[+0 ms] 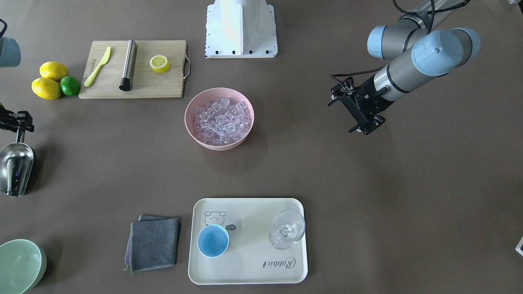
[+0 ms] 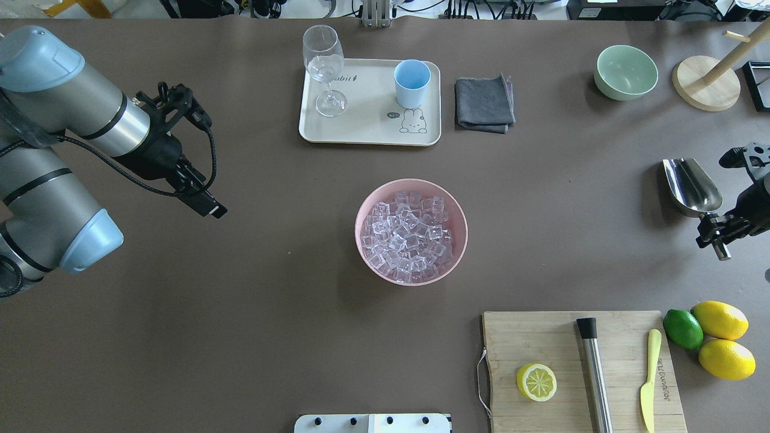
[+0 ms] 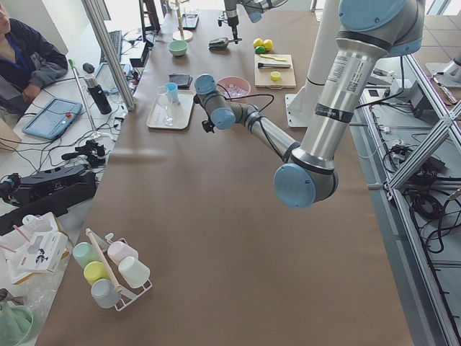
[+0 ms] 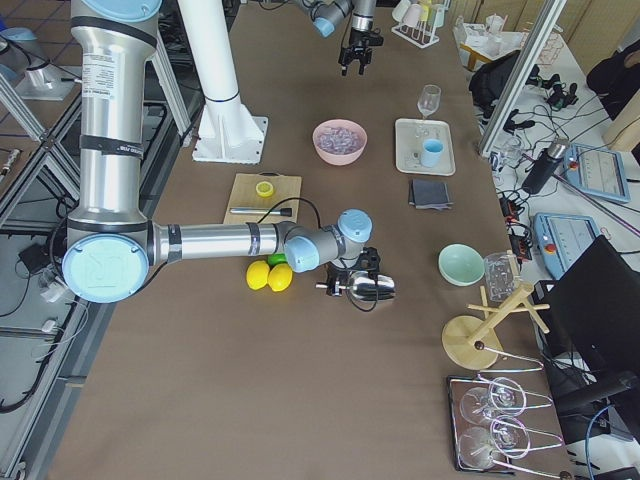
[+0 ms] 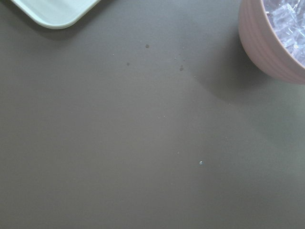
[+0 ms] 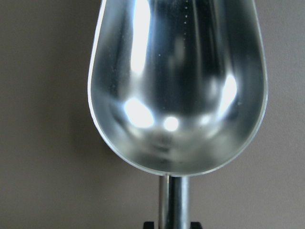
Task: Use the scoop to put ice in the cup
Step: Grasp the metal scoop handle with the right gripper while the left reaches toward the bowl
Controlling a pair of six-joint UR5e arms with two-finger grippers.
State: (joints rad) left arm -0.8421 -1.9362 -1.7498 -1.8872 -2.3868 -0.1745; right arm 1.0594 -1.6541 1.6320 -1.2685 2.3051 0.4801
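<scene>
The steel scoop (image 2: 692, 186) is at the table's right side, and its trough (image 6: 176, 86) is empty. My right gripper (image 2: 716, 234) is closing on the scoop's short handle (image 6: 174, 200); the scoop also shows in the front view (image 1: 16, 169). The ice (image 2: 409, 231) fills a pink bowl (image 2: 367, 255) at the table's middle. The light-blue cup (image 2: 412, 83) stands upright and empty on a cream tray (image 2: 367, 129) beyond the bowl. My left gripper (image 2: 207, 207) hangs empty above bare table, left of the bowl, and looks open.
A clear stemmed glass (image 2: 325, 66) stands on the tray beside the cup. A grey cloth (image 2: 484, 102) and a pale green bowl (image 2: 625, 72) lie to the right. A cutting board (image 2: 577, 367) with a lemon half, steel cylinder and yellow knife is near, with lemons (image 2: 722, 337) beside it.
</scene>
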